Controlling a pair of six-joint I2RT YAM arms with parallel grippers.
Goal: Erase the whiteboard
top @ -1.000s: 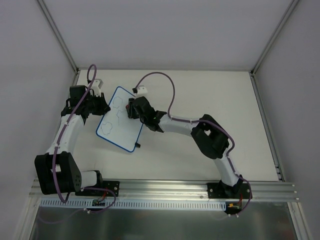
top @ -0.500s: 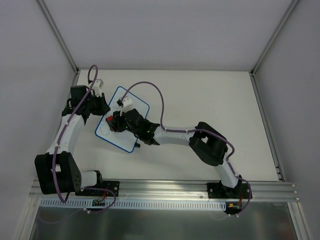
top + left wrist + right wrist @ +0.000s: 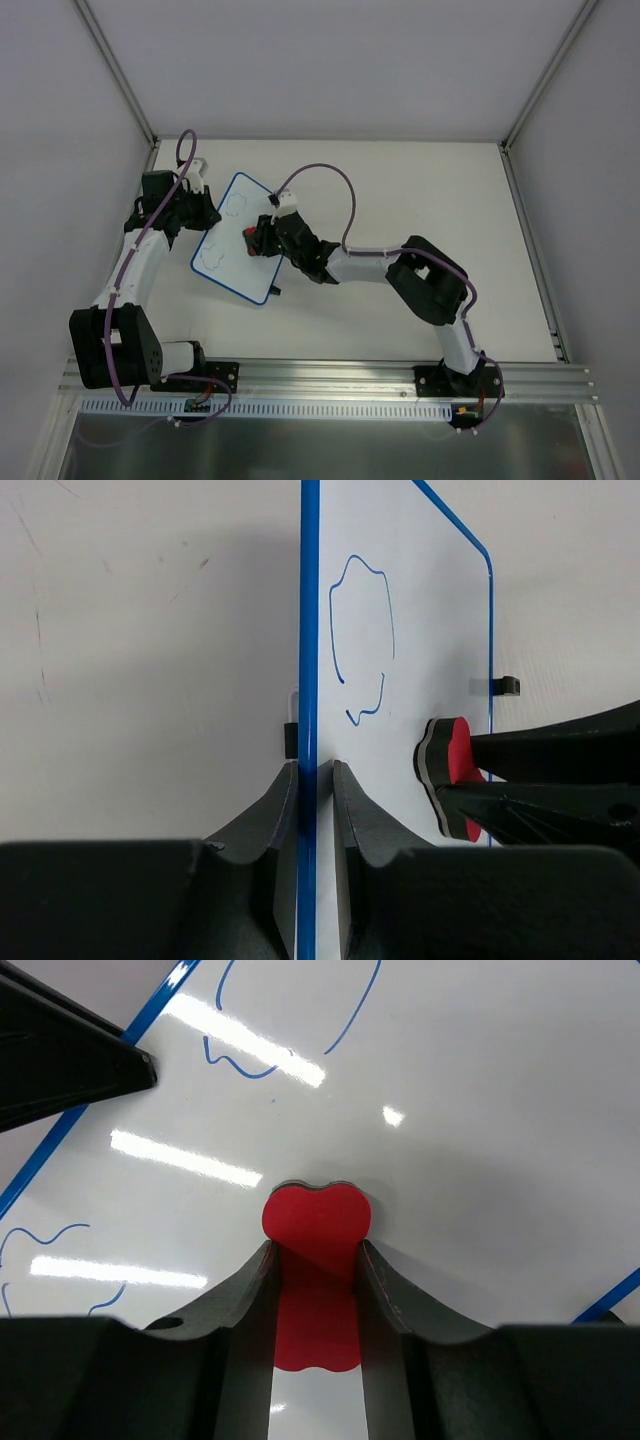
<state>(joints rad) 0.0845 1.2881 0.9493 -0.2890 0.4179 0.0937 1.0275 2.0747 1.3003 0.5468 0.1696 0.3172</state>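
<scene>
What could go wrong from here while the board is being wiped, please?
The left gripper pinches only the thin edge of the whiteboard, so pressure from the eraser might twist it loose. A blue outline lies close to that gripper, so the right gripper could bump it.

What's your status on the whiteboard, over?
Left gripper shut on whiteboard edge. Right gripper shut on red eraser, pressed to board. Blue outlines only partly wiped. No obstacle seen on board.
</scene>
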